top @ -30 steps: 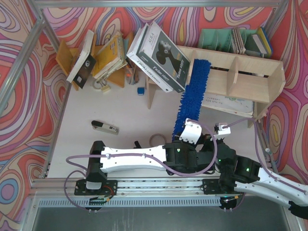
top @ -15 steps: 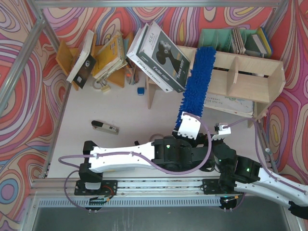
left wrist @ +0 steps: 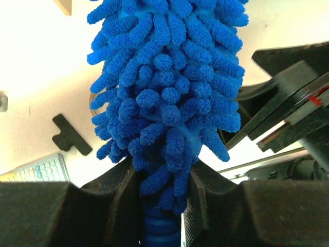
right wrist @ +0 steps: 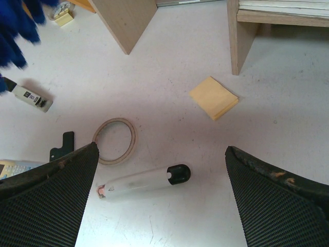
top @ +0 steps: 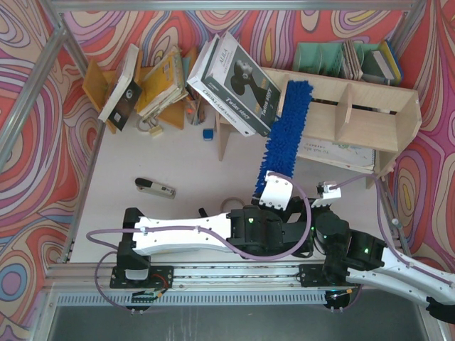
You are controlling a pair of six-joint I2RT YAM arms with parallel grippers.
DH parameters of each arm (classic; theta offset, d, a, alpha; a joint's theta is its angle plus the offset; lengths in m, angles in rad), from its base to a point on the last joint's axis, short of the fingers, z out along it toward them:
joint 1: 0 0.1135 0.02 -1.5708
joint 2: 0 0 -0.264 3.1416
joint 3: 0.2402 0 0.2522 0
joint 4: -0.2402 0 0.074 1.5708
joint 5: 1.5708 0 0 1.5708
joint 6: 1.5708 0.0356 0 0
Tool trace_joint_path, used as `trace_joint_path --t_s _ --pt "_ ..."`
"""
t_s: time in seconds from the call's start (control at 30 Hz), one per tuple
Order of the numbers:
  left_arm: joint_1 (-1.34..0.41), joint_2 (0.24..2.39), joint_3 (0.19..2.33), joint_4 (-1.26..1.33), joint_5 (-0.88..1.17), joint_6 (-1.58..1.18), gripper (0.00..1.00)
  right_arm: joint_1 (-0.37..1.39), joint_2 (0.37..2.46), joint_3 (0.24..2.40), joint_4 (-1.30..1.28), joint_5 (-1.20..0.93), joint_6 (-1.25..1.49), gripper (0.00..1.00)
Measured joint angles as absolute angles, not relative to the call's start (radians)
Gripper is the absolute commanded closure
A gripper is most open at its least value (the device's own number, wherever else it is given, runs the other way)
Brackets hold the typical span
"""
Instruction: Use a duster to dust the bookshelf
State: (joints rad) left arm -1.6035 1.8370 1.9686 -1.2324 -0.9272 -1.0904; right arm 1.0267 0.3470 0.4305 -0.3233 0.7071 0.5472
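The duster [top: 284,135] is a long fluffy blue strip running up from my left gripper [top: 274,202] to the bookshelf [top: 370,117], its tip lying on the left end of the plywood top. In the left wrist view the fluffy head [left wrist: 164,92] fills the middle. My left gripper [left wrist: 163,206] is shut on the duster's ribbed blue handle [left wrist: 160,231]. My right gripper [right wrist: 162,154] hangs open above the table, in front of the shelf's legs [right wrist: 126,20]. Nothing is between its fingers.
Under the right gripper lie a white-and-black marker pen [right wrist: 139,181], a tape ring [right wrist: 114,140] and a yellow note pad [right wrist: 213,96]. A black-and-white book [top: 234,78] leans on the shelf's left end. A teal organizer [top: 320,57] stands behind, an orange rack [top: 96,85] at left, a stapler [top: 155,187] on the table.
The duster's tip swept farther over the shelf top, then drew back a little. The left arm shifted left and up a little. The right arm stayed still.
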Motion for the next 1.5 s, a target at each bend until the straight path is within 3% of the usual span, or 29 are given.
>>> trace_joint_path --t_s 0.37,0.67,1.0,1.5 --pt "-1.604 1.837 1.886 -1.208 -0.837 -1.103 1.00 1.027 0.347 0.430 -0.323 0.707 0.547 0.01" --pt "-1.603 1.859 2.008 -1.185 -0.789 -0.926 1.00 1.027 0.347 0.430 -0.323 0.707 0.548 0.01" --pt "-1.570 1.841 1.958 -1.132 -0.725 -0.783 1.00 1.027 0.337 0.430 -0.374 0.714 0.574 0.01" --pt "-1.464 1.700 1.804 -1.068 -0.676 -0.720 1.00 1.027 0.314 0.516 -0.680 0.885 0.910 0.02"
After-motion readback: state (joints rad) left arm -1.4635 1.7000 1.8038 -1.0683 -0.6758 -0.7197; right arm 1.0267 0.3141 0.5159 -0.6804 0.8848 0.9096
